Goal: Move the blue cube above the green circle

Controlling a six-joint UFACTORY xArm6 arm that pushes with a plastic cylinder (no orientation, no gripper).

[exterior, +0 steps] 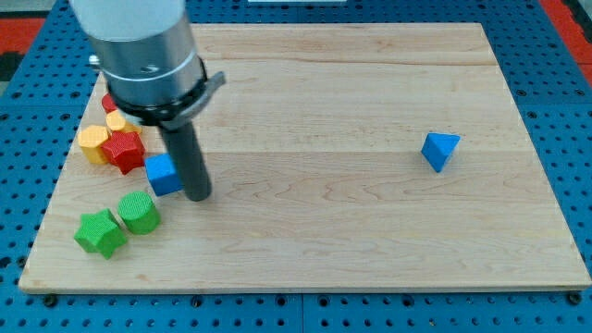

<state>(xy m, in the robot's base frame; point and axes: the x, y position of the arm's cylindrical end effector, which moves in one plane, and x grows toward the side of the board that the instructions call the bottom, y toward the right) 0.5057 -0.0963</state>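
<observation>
The blue cube (163,174) lies at the view's left on the wooden board (351,120). The green circle (139,212), a short green cylinder, lies just below and left of it, close but apart. My tip (198,195) is at the end of the dark rod, right beside the blue cube on its right, touching or nearly touching it. The tip is up and right of the green circle.
A green star-like block (100,232) lies left of the green circle. A red star-like block (123,148), a yellow block (93,143), another yellow piece (116,122) and a red piece (108,102) cluster above the cube. A blue triangular block (440,150) lies at the right.
</observation>
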